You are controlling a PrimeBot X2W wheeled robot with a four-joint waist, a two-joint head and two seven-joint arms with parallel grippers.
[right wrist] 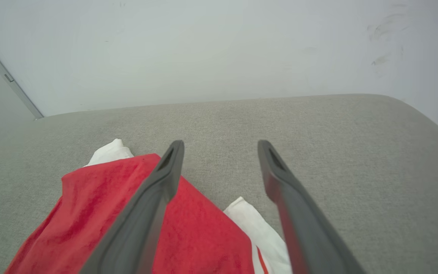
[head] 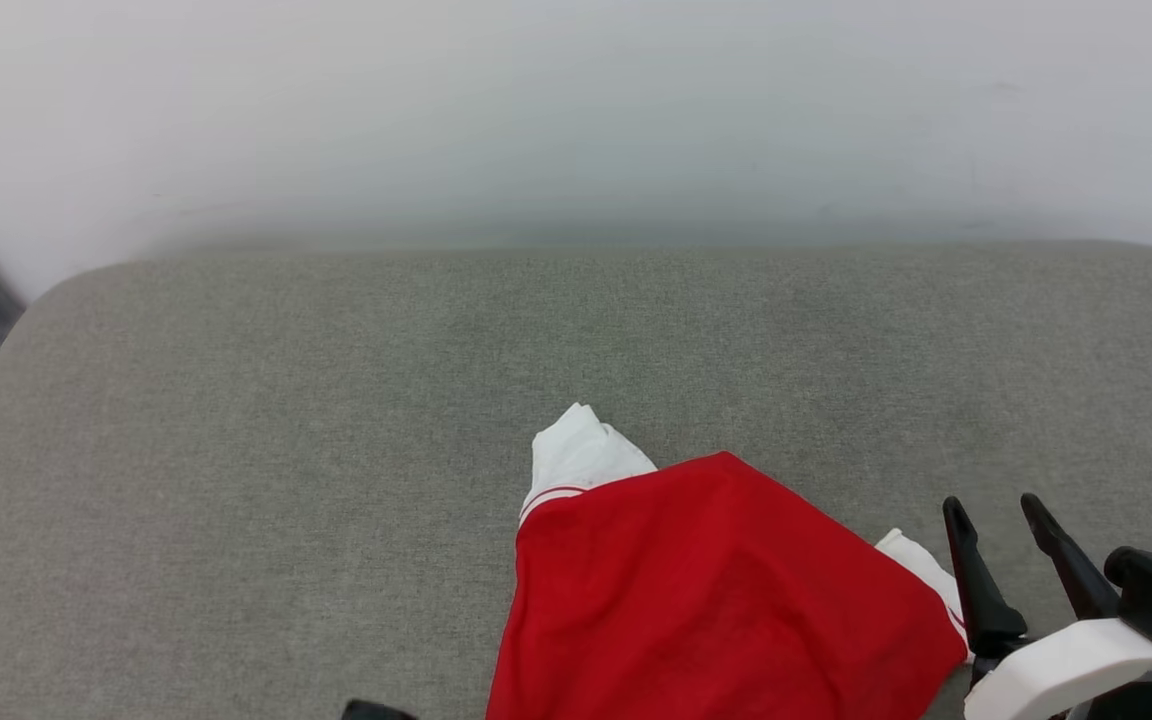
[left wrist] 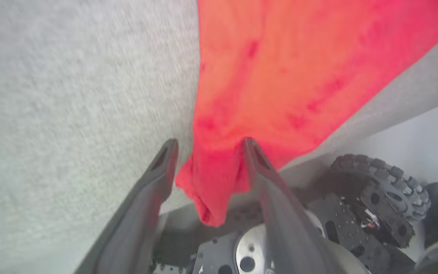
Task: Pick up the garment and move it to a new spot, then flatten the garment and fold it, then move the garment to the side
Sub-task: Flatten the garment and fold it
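A grey fabric-covered bench (head: 236,450) stands against a pale wall (head: 576,100), and its left half is bare. At the lower left, the left gripper (left wrist: 209,141) points down past the bench's front edge, its two dark fingers spread apart. A bunched fold of the garment (head: 716,590), a bright red, thin, shiny sports jersey with white sleeve panels, hangs between them. The fold touches one finger but is not pinched. The jersey lies loosely heaped at the bench's near middle, with one white sleeve poking out at its far left corner and another at its right. Just beside that right sleeve hovers the right gripper (head: 993,505), its fingers wide apart and empty.

Likely risk: the hem hangs over the edge and nothing holds it. The slippery cloth could slide off toward the knobbly black wheel (left wrist: 386,186) of the robot's base, or snag on a left finger if that arm pulls away.
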